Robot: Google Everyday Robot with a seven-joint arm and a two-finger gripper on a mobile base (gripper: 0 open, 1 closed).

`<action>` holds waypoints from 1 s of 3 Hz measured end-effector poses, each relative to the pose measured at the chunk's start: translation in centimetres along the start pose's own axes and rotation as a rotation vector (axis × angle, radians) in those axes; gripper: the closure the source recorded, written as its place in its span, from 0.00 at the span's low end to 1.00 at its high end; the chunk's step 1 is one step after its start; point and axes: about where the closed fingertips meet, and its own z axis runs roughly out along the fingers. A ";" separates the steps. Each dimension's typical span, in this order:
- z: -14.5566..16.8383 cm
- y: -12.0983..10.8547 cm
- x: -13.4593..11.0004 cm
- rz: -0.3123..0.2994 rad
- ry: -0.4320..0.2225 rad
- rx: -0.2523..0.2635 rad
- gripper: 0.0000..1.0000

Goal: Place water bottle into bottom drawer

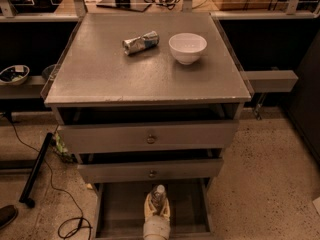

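The water bottle (158, 196), clear with a white cap, is upright inside the open bottom drawer (120, 211), near its middle. My gripper (156, 210) reaches in from the bottom edge of the view, and its pale fingers (149, 209) wrap both sides of the bottle. The bottle's lower part is hidden by the gripper. I cannot tell whether the bottle rests on the drawer floor. The two upper drawers (150, 138) with round knobs are slightly open.
On the cabinet top (100, 74) lie a silver-blue drink can and a white bowl (187, 47). A black pole (35, 171) and cables (65, 204) lie on the floor at the left. A shelf bar (270, 79) sticks out at the right.
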 end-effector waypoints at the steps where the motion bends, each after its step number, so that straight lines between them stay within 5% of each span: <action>1: 1.1 -0.1 3.0 -0.010 0.009 0.038 1.00; 3: 1.1 -0.1 3.0 -0.010 0.009 0.038 1.00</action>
